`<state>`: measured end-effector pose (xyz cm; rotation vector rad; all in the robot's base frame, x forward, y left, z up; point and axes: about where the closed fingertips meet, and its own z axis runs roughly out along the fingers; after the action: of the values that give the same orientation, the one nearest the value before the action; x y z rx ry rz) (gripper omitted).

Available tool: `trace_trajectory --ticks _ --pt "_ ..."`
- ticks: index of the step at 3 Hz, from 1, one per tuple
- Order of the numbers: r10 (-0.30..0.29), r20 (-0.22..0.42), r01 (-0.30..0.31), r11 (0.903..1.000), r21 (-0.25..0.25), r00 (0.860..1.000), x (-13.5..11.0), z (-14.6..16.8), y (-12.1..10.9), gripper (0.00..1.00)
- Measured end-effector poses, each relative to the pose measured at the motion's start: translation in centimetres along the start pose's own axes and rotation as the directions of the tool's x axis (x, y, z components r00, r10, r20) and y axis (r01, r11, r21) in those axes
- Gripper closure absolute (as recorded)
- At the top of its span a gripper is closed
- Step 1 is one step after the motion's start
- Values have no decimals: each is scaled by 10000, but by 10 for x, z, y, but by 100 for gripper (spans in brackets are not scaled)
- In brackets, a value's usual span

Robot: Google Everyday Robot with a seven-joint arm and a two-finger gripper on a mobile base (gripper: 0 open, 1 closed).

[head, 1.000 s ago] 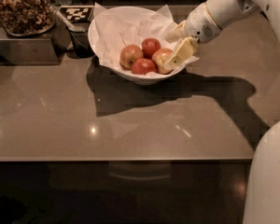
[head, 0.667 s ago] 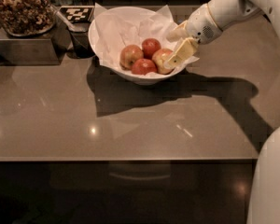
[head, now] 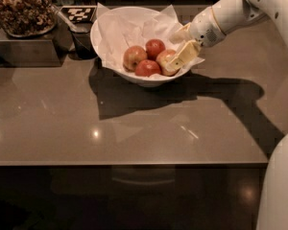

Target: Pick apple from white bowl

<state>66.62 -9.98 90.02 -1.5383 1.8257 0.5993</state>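
The end effector [head: 174, 51] hangs at the right rim of the bowl [head: 116, 66], reaching in from the right at a slant, its two fingers spread wide, one on the near side and one on the far side. The apple [head: 163, 59] lies just to its left, inside the bowl, partly covered by the near finger [head: 183, 56]; whether that finger touches the fruit I cannot tell. The slanted entry seems chosen so the fingers clear the crumpled paper [head: 122, 30] standing above the rim and can come round the apple from the open side, as three other apples crowd it further left: a deep red one [head: 155, 47] behind, another [head: 147, 68] in front, and a red-and-yellow one [head: 133, 56] furthest away. The apple is not yet lifted, so the grasp looks like the step in hand. Closing risks nudging the neighbours or catching paper. Far left on the counter [head: 134, 128] stands a container of nuts [head: 21, 8]
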Motion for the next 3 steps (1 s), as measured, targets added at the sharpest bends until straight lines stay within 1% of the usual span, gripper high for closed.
trace_trajectory --ticks 1,2,3 --pt "63 119 -60 9998 -214 9999 0 12 3 22" --pt "74 15 -74 9988 -489 10000 3 21 8 23" --pt "97 -89 -103 9971 -753 9999 6 35 11 29"
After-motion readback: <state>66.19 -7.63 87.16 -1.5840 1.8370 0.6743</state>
